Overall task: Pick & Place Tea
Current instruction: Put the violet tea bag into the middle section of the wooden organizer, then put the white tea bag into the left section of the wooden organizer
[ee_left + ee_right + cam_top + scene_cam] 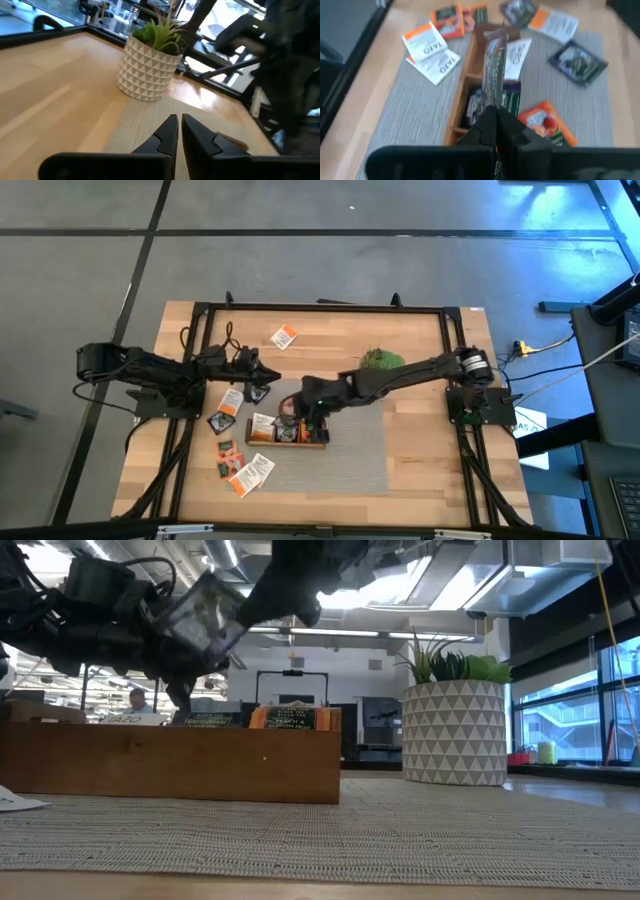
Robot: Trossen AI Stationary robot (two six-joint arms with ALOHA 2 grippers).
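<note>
On the wooden table point(420, 450), a grey mat point(350, 450) lies.

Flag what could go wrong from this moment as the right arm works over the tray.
1. The right gripper pinches a dark sachet by its edge only, above the wooden tray; it could slip or land crooked.
2. That tray compartment already holds sachets, so the new one may jam or stick up.
3. The left gripper sits near the tray's end; the arms might crowd each other.

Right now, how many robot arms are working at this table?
2. The left gripper hovers over the table's left side; the right gripper holds a tea sachet over the wooden tray.
</note>
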